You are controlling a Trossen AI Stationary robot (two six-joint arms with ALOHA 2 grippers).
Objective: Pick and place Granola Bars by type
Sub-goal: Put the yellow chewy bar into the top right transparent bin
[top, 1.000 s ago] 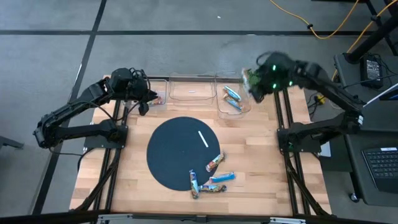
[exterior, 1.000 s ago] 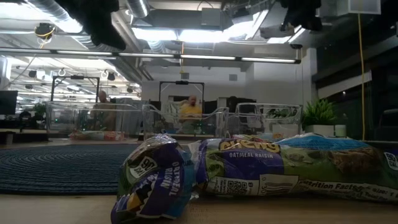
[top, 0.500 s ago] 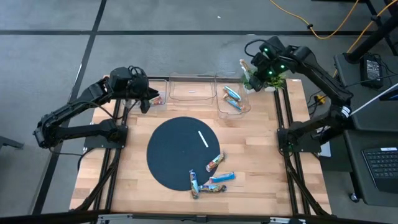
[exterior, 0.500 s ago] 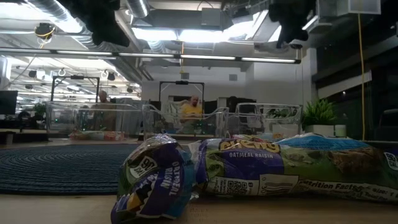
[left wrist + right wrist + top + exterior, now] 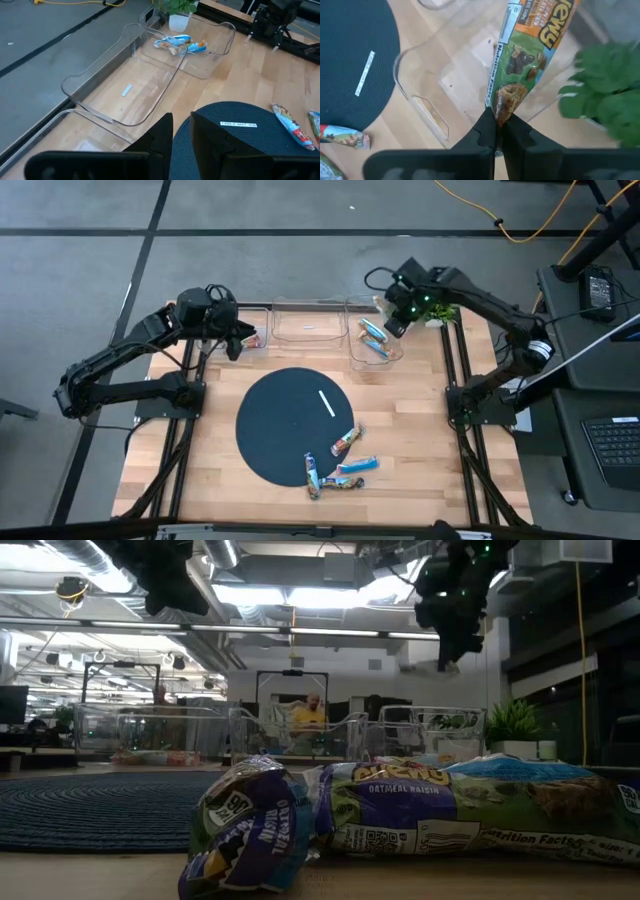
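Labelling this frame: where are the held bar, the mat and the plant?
Bar [image 5: 527, 55], right wrist view, green wrapper middle.
Mat [image 5: 275, 425], high view, bare left part.
Plant [image 5: 602, 100], right wrist view, leaves.

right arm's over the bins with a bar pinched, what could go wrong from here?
1. The right gripper pinches only the end of the green-orange bar, so the bar might swing or slip out before release.
2. The right-hand clear bin already holds blue bars; releasing here could leave the bar lying on top of them.
3. A potted plant sits close beside that bin; the arm or bar may brush it.
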